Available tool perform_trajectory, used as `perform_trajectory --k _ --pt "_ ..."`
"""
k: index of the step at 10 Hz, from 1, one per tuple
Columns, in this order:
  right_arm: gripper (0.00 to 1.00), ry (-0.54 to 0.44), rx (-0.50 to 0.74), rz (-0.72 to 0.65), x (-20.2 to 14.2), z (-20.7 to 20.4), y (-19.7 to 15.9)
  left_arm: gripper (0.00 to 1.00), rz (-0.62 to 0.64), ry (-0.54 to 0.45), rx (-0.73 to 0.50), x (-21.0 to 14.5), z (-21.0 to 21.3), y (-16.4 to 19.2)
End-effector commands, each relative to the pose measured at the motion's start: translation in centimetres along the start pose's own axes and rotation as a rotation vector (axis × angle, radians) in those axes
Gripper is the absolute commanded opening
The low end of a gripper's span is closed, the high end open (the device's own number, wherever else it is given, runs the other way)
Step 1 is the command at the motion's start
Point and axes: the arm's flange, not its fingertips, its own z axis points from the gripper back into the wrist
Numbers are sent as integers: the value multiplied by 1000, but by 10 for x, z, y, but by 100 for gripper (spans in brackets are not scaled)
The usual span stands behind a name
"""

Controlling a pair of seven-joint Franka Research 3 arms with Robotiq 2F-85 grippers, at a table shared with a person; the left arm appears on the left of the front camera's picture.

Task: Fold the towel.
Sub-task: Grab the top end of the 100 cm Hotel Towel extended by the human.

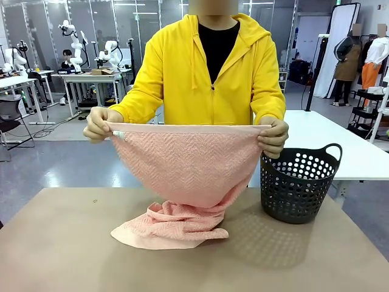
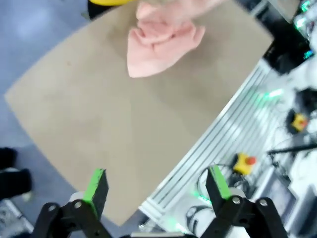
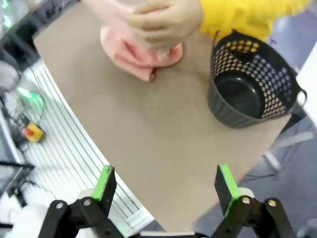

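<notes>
Left tool (image 2: 157, 178): fingers apart, holding nothing, hanging over the near edge of the surface (image 2: 124, 129). The towel (image 2: 158, 47) lies far ahead of it, about on its midline, well apart from the green pads.

Right tool (image 3: 165, 173): fingers apart, holding nothing, also over the near edge. Ahead and to its left is the towel's crumpled lower end, resting on the surface. Ahead and to its right stands a dark perforated basket (image 3: 233, 111), upright. Both are well apart from the tool.

Front view: a person in a yellow hoodie (image 1: 182, 79) holds the towel's top hem stretched level between one hand (image 1: 97, 125) and the other hand (image 1: 275, 137), well above the surface. The cloth hangs in a curve, narrows downward and ends in a heap on the surface. A small white label (image 1: 118, 134) sits at the hem beside the first hand. The basket is just beside the hanging cloth; I cannot tell whether they touch.
</notes>
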Motion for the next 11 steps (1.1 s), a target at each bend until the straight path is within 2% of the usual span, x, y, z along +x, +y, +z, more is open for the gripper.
perform_trajectory --k 1,2,4,6,7,11 --pt "100 59 -65 200 27 -2 15 100 -228 57 81 14 -6 -21" --pt "100 73 -62 274 46 0 30 100 -315 70 110 26 -8 -38" --pt "100 93 -78 333 67 -3 44 100 -375 64 120 41 -11 -58" --pt "100 72 -47 326 66 -6 48 100 -373 9 90 43 -13 -60" --pt "100 90 -53 333 74 -2 53 100 -379 69 89 48 -6 -66" --pt "100 90 -53 333 74 -2 53 100 -379 69 89 48 -6 -66"
